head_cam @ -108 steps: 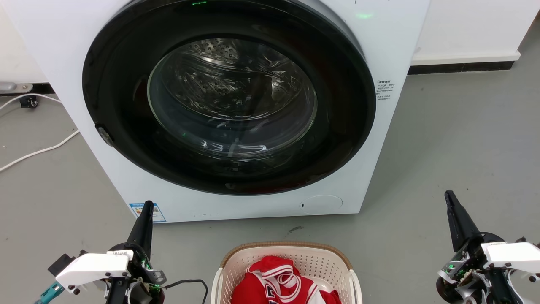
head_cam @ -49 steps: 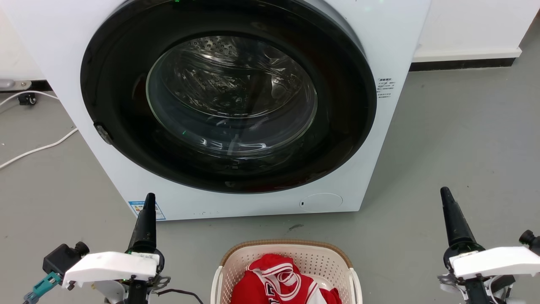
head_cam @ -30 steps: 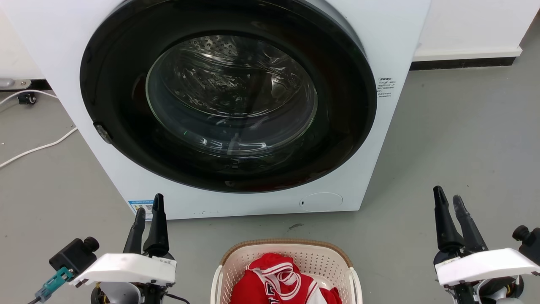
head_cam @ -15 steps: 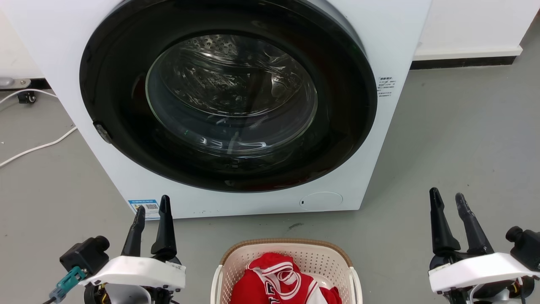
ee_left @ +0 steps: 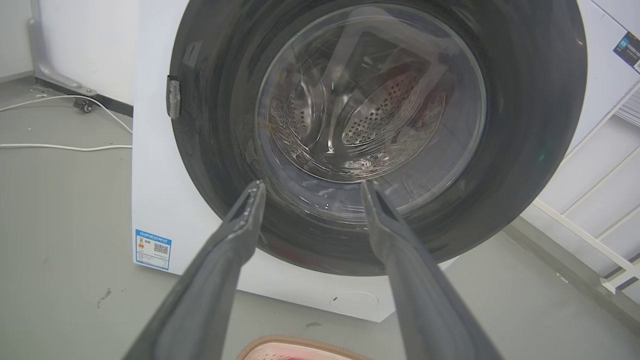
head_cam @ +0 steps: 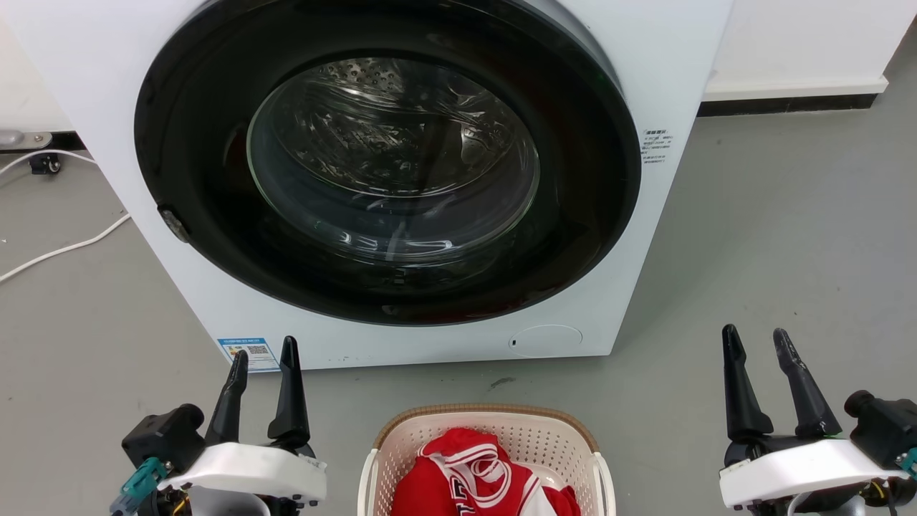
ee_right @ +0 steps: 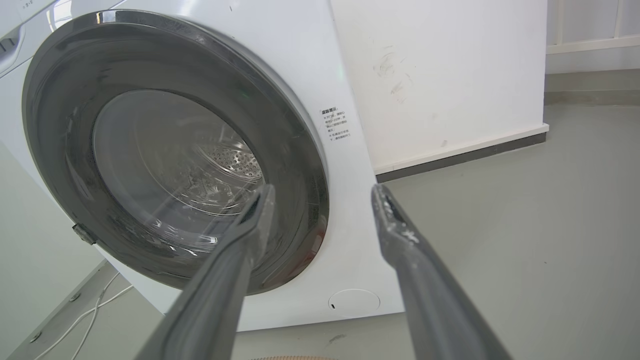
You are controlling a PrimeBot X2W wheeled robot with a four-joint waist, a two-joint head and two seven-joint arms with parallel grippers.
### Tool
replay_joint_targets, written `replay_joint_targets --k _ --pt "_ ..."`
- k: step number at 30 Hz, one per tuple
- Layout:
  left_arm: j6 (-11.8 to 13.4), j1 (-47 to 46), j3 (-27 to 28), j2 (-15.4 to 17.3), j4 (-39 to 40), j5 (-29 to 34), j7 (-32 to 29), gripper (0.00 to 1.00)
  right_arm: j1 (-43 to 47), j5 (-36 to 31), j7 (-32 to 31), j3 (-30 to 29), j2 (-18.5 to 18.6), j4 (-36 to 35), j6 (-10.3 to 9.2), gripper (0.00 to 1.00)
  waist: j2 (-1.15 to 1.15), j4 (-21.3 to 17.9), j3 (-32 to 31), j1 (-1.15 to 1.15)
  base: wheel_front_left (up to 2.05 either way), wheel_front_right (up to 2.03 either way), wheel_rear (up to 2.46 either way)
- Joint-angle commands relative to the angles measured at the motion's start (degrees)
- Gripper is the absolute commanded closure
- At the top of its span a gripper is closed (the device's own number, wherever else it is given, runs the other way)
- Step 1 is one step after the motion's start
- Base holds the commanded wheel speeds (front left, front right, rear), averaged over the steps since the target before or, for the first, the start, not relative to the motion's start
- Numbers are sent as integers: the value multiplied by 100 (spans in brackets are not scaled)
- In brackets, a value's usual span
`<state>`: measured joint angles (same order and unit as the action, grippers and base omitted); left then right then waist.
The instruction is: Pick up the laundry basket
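The laundry basket (head_cam: 526, 434), cream perforated plastic with a tan woven rim, stands on the floor at the bottom centre of the head view with a red and white garment (head_cam: 476, 480) inside. Its tan rim (ee_left: 300, 346) peeks in at the bottom of the left wrist view. My left gripper (head_cam: 263, 352) hovers left of the basket, open and empty, fingers pointing toward the washing machine. My right gripper (head_cam: 756, 340) hovers right of the basket, also open and empty. Both are apart from the basket; in the wrist views each gripper, left (ee_left: 310, 185) and right (ee_right: 324, 190), shows spread fingers.
A white front-loading washing machine (head_cam: 673, 64) with a dark round door (head_cam: 390, 172), shut, stands just behind the basket. A white cable (head_cam: 64, 249) runs over the grey floor at the left. A white wall with a dark skirting (head_cam: 788, 107) is at the back right.
Both grippers have turned and gone from shut to open. The left gripper has drifted right toward the basket and the right gripper slightly left. The basket has not moved.
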<state>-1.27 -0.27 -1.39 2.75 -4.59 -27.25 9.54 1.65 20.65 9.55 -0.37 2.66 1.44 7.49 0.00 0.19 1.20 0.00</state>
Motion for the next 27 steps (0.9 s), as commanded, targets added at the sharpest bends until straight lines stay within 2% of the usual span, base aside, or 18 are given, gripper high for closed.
replay_joint_targets --k 1,27 --pt "24 12 -11 18 65 140 46 0 44 -148 40 13 26 -81 0 0 0 -2 0 0 0 0 0" --pt "149 151 -171 19 1 1595 393 0 217 -1571 388 29 32 -184 -1 0 0 0 23 0 0 0 0"
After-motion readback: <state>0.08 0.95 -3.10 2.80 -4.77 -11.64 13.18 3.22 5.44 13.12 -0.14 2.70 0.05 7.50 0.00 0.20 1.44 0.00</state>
